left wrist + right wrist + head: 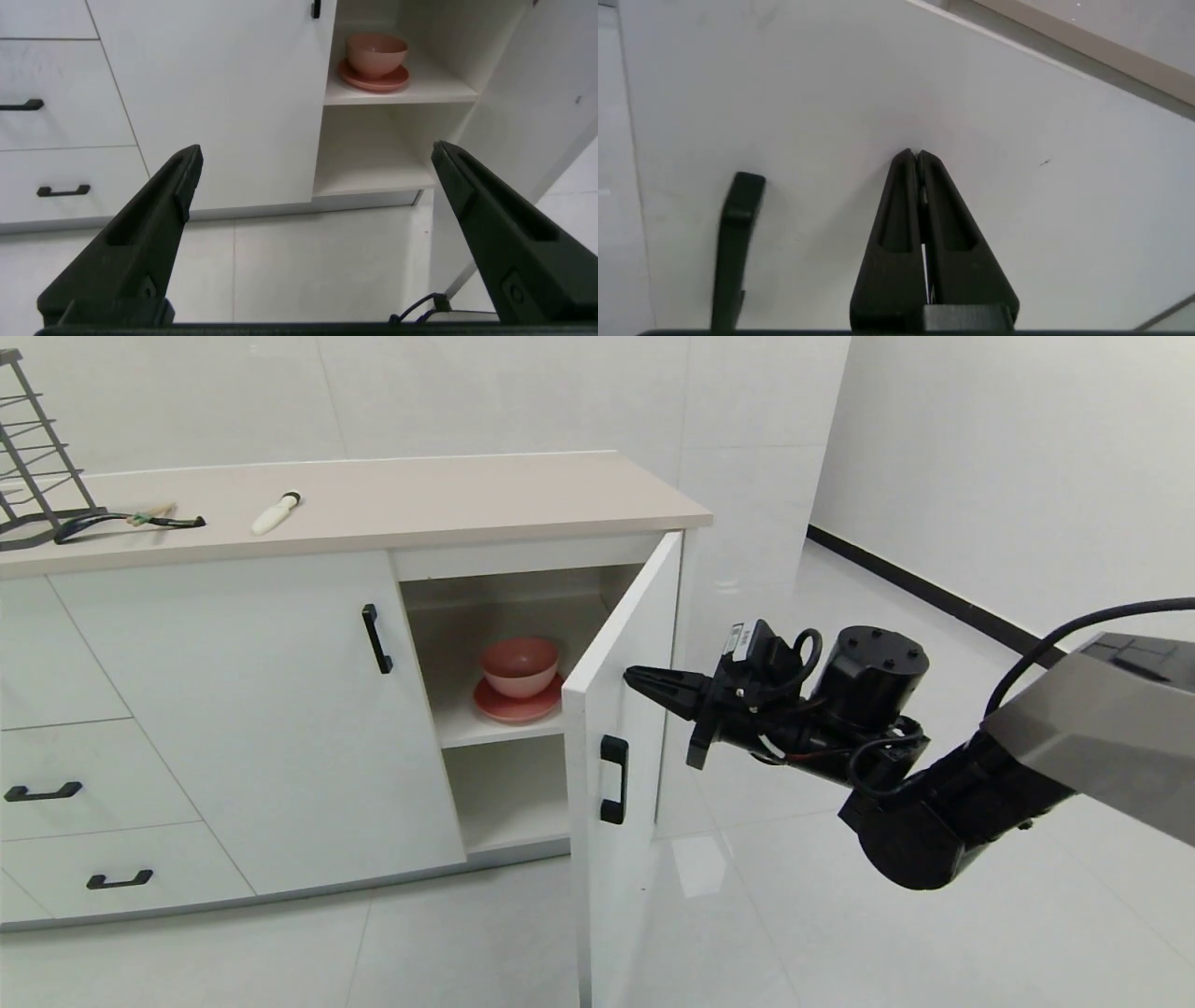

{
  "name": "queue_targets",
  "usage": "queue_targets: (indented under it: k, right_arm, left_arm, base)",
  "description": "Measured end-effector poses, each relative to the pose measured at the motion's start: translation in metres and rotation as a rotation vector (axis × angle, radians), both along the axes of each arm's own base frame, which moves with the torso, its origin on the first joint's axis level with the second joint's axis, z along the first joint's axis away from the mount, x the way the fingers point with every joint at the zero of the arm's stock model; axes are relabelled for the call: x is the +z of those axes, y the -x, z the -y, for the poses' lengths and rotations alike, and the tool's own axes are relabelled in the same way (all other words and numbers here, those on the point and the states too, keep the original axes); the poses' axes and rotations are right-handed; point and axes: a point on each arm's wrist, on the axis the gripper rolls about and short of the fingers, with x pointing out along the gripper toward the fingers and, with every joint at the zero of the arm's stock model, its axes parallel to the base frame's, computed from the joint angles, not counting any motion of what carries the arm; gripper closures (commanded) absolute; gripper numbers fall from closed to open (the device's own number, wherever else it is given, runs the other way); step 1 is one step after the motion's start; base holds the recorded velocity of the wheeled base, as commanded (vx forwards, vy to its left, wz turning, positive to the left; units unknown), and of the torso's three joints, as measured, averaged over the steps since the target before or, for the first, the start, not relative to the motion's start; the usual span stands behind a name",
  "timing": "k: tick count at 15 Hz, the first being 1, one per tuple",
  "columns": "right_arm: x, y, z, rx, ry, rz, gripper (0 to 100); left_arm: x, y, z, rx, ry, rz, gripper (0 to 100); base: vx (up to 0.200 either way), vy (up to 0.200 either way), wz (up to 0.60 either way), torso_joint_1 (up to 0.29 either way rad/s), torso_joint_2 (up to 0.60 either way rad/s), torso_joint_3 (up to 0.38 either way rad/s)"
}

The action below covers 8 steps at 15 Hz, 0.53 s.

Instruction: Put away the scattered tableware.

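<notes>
Editor: Tableware first, where does it sit?

Photographer: Pink bowl (519, 665) rests on a pink plate (516, 707) on the upper shelf (467, 723) of the open cupboard, centre of the head view. The pair shows again at the top of the left wrist view, bowl (377, 49) on plate (374, 82).

Editor: And the right hand?

Photographer: The right hand (635, 677) comes in from the right of the frame, fingers pressed together with nothing between them. Its tips meet the outer face of the open cupboard door (621, 644), above the black door handle (612, 779). The right wrist view has the closed tips (918, 157) against the white door (1018, 140), the handle (738, 243) at lower left.

Editor: The left hand?

Photographer: The left hand (316, 154) is spread wide and holds nothing. Between its fingers show the floor and the cupboard's lower compartment.

Editor: Anything on the bench?

Photographer: On the bench (420, 495), upper left of the frame, lie a white-handled utensil (275, 512) and, further left, a dark long-handled utensil (121, 521) at the foot of a dark wire rack (37, 457). What kind of utensils they are, I cannot tell
</notes>
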Motion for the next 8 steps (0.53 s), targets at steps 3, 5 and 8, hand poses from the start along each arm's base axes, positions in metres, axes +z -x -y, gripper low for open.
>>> queue_targets:
  k: [3,5,8]
  right_arm:
    - [-0.008,-0.016,-0.009,-0.001,-0.01,0.017,100]
    - [-0.012,-0.025,-0.014,-0.003,-0.018,0.03,100]
    - [-0.013,-0.041,-0.021,-0.007,-0.038,0.063,100]
  left_arm:
    - [0.0,0.0,0.0,0.0,0.0,0.0,0]
    - [0.0,0.0,0.0,0.0,0.001,0.0,0]
    - [0.0,0.0,0.0,0.0,0.001,0.0,0]
  base:
    - [0.0,0.0,0.0,0.0,0.0,0.0]
    - [0.0,0.0,0.0,0.0,0.0,0.0]
    - [0.0,0.0,0.0,0.0,0.0,0.0]
